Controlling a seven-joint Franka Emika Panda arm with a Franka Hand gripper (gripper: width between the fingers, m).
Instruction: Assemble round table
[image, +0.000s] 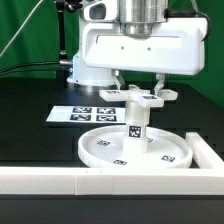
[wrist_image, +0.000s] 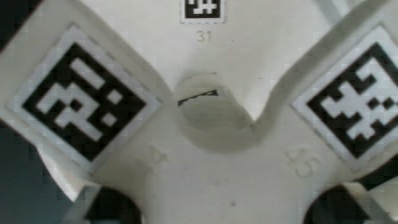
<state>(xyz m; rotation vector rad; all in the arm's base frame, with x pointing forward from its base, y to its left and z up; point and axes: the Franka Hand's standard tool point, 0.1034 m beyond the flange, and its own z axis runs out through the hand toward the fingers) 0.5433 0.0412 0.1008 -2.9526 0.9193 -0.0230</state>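
Note:
The large rimmed round disc (image: 105, 150) lies flat on the black table. The short cylindrical post (image: 135, 127) stands upright at its middle, with a tag on its side. The flat cross-shaped piece (image: 141, 98) sits level on top of the post. My gripper (image: 139, 92) comes straight down onto it, one finger on each side, shut on it. In the wrist view the cross-shaped piece (wrist_image: 214, 120) fills the frame, with two big tags on its arms. My gripper (wrist_image: 222, 208) holds it, and dark fingertips (wrist_image: 111, 203) show at both edges. The post is partly hidden under the piece there.
The marker board (image: 82, 113) lies on the table behind the disc, toward the exterior view's left. A long white rail (image: 60, 181) runs along the front edge and turns up the exterior view's right side (image: 206, 150), close to the disc's rim.

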